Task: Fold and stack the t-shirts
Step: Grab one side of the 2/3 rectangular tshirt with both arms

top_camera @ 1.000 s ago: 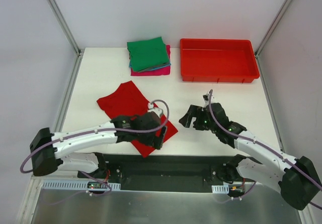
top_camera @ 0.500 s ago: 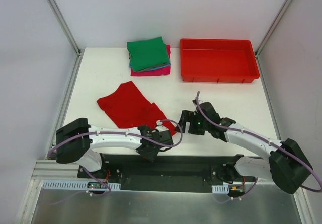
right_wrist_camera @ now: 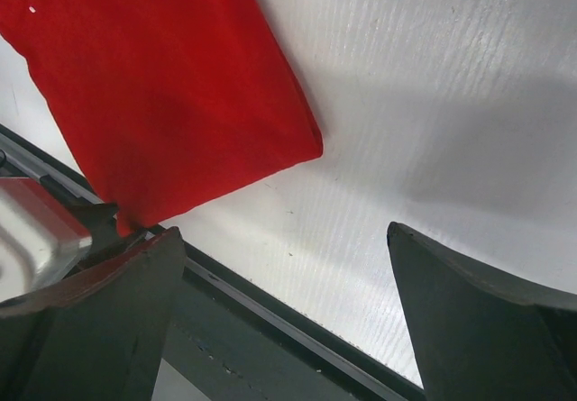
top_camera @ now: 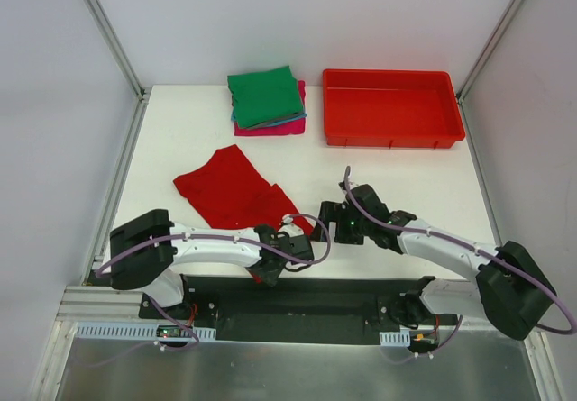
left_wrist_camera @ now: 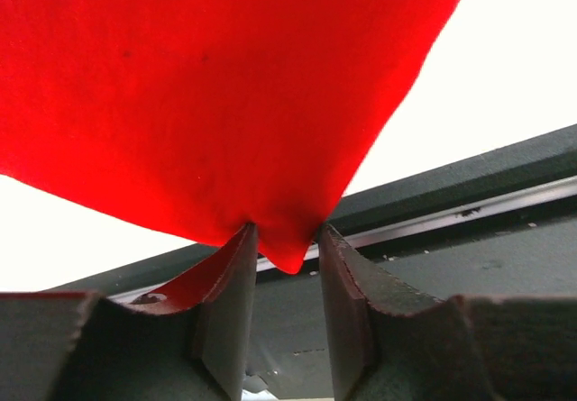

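The red t-shirt (top_camera: 230, 194) lies spread on the white table, left of centre. Its near corner (left_wrist_camera: 287, 252) hangs over the table's front edge, and my left gripper (top_camera: 270, 270) (left_wrist_camera: 287, 230) is closing on it, a gap still left between the fingertips. My right gripper (top_camera: 325, 225) (right_wrist_camera: 284, 232) is wide open and low over the table, beside the shirt's right corner (right_wrist_camera: 297, 140), holding nothing. A stack of folded t-shirts (top_camera: 266, 99) sits at the back, green on top with teal and magenta edges showing below.
A red plastic bin (top_camera: 393, 135) stands at the back right. The dark rail of the table's front edge (right_wrist_camera: 270, 329) runs just under both grippers. Metal frame posts rise at the back corners.
My left arm pulled back from on top of the shirt to the front edge and its jaws are closing on the shirt's near corner. My right gripper moved left toward the shirt.
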Robot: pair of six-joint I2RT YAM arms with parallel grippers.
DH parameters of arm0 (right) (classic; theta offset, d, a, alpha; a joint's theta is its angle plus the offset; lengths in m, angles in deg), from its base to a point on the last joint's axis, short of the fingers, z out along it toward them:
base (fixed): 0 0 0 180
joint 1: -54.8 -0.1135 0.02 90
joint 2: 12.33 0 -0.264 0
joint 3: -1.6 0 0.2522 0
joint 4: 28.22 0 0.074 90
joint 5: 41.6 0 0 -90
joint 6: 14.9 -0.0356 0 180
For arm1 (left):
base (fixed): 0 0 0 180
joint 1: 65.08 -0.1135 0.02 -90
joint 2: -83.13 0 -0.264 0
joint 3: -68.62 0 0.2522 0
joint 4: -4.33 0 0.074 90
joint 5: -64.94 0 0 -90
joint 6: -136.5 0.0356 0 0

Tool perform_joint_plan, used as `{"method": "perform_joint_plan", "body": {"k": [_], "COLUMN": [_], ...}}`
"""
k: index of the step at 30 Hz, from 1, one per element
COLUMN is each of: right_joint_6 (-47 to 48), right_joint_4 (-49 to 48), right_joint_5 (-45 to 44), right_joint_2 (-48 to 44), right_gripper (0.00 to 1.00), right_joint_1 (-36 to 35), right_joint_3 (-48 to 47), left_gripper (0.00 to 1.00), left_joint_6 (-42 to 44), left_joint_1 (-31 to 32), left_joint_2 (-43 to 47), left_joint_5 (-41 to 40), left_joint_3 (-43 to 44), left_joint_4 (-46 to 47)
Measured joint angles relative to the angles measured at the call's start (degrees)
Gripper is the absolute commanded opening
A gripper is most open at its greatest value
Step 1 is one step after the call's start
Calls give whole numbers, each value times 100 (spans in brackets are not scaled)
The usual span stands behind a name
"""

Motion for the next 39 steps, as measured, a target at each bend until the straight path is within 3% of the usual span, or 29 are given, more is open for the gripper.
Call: {"method": "perform_joint_plan", "body": {"k": [2,4,6,8,14,19,31,39], "right_joint_6": [0,-2,-2,-4,13,-57,-168,-317], "right_joint_4": [2,-2,-13,-44,-216,-234,-190,-389], "right_joint_5": [2,4,22,63,282,330,-98,-205], "right_joint_2": [31,98,240,461,1279,1517,1862,2074], "right_gripper": [97,98,99,92,57,40,38,2], "right_joint_1": [0,-4,-13,-22,-57,-85,-103,-101], "right_joint_3": [-7,-48,-133,-251,-645,-693,-949,-1003], "left_gripper": [20,0,0,0,0,0,0,0], "left_joint_6": [4,9,-11,2,4,4,74,74], "left_joint_1": [0,-17,-28,-31,-68,-103,-103,-103], "left_joint_2": [-120,-232,-262,-262,-214,-61,223,289], "left_joint_5": [-44,-94,-116,-133,-149,-173,-177,-173], "left_joint_3": [2,2,22,33,39,39,-85,-105], "left_joint_4": [0,-2,-61,-87,-105,-94,52,107]}}
